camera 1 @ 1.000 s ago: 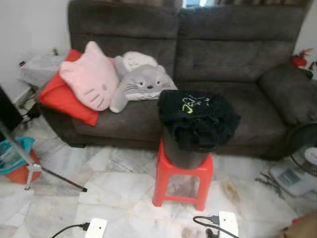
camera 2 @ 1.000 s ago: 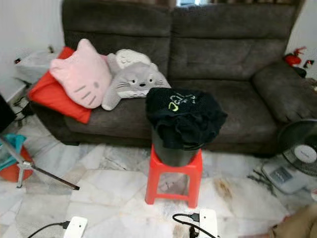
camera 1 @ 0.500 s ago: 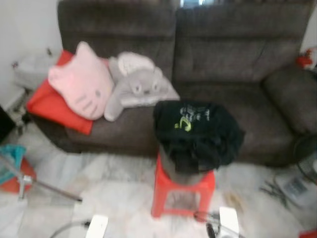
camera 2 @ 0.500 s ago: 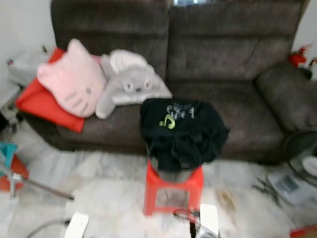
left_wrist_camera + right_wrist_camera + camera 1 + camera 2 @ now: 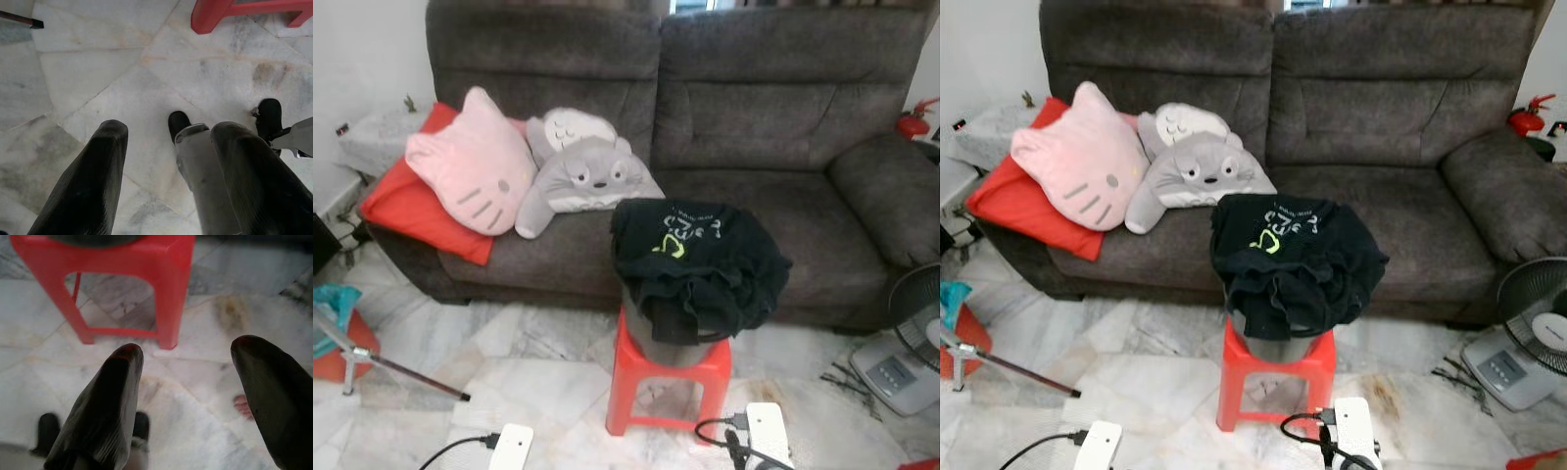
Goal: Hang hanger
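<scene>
Red stool bearing a clothes-draped bucket stood before the sofa; the robot's grippers and their cables hung above the floor in front of it.

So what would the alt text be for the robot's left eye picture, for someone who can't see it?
A black garment with a yellow-green print is heaped over a dark bucket standing on a red plastic stool on a marble floor. Behind it is a grey sofa holding a pink cat cushion, a grey plush toy and a red cushion.
</scene>
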